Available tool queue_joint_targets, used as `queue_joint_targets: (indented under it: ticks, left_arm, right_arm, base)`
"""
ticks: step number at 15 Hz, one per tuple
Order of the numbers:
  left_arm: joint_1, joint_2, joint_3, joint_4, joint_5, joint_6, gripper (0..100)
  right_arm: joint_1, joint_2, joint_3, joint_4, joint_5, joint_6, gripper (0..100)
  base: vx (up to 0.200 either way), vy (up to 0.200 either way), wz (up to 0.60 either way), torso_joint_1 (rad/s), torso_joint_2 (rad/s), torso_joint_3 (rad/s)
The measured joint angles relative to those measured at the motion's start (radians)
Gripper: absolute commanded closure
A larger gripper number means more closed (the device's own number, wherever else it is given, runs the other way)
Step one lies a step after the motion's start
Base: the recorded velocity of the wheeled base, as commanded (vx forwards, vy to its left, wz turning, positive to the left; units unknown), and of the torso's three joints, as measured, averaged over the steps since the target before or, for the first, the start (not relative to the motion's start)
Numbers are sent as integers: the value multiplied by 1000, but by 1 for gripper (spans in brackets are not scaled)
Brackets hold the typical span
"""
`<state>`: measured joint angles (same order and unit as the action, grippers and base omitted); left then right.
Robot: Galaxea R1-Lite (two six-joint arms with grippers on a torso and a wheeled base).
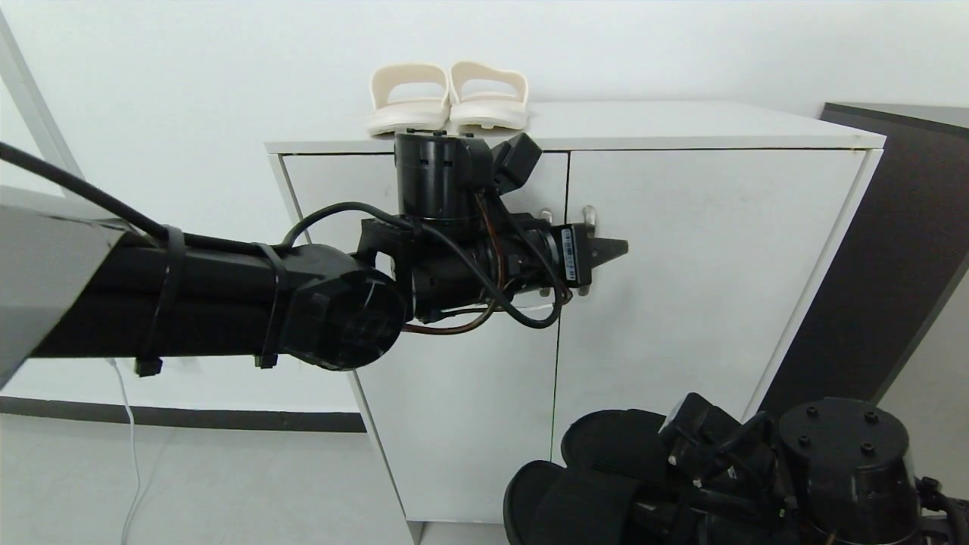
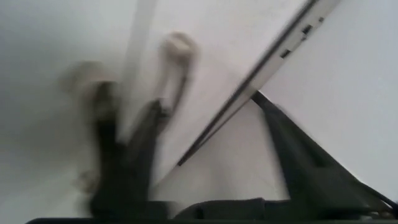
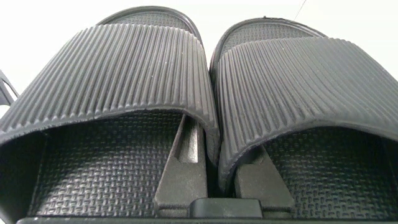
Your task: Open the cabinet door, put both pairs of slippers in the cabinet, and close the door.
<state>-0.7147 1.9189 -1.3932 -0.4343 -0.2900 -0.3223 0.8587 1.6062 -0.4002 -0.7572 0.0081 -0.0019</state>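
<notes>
White wall fills the background, with a dark skirting strip (image 1: 189, 416) low along it and a thin white cable (image 1: 132, 454) hanging down to the grey floor. Against this wall stands the white cabinet (image 1: 719, 250) with two doors. Both doors lie flush with the front, so I judge the cabinet is not yet opened. A dark panel (image 1: 893, 250) stands just beside its right side.

On top of the cabinet, near the front edge and above the left door, the cream slippers (image 1: 448, 98) sit side by side with the toes toward me.

The left arm stretches across the front of the cabinet, and the left gripper (image 1: 609, 248) is at the middle seam, just beside the metal handle (image 1: 588, 219) of the right door. The left wrist view is blurred, but the two dark fingers (image 2: 298, 155) stand well apart there, so the pincer is spread wide and has hold of nothing. I cannot tell if a finger touches the handle.

Low at the right, in front of the cabinet's foot, the right gripper (image 1: 696, 446) carries the black slippers (image 1: 598, 462). In the right wrist view one finger (image 3: 183, 168) goes inside each slipper, under the ribbed straps (image 3: 124, 68), and the two neighbouring inner walls are pinched between them. The pair is held together, sole beside sole.
</notes>
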Motion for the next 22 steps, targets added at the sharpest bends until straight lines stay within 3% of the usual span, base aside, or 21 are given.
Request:
queue_joint_targets:
  ticks: [7,14,18,22]
  left_arm:
    - [-6,-60,140,-43,-9,0,100]
    - [-60,-229,325,-49,0,2,100]
    - [-3,-307,412,-50,1,-2,100]
    - [44,-330,419,-62,-7,-10,100]
  right_arm:
    - [30,-3,17,0,34,2,100]
    - [53,-34,54,-3,94,0,100]
    - [58,-37,56,-4,95,-1,100]
    - [62,-38,54,-5,93,-2,100]
  base:
    - [0,0,0,0,0,0]
    - [0,0,0,0,0,0]
    - [0,0,0,0,0,0]
    - [0,0,0,0,0,0]
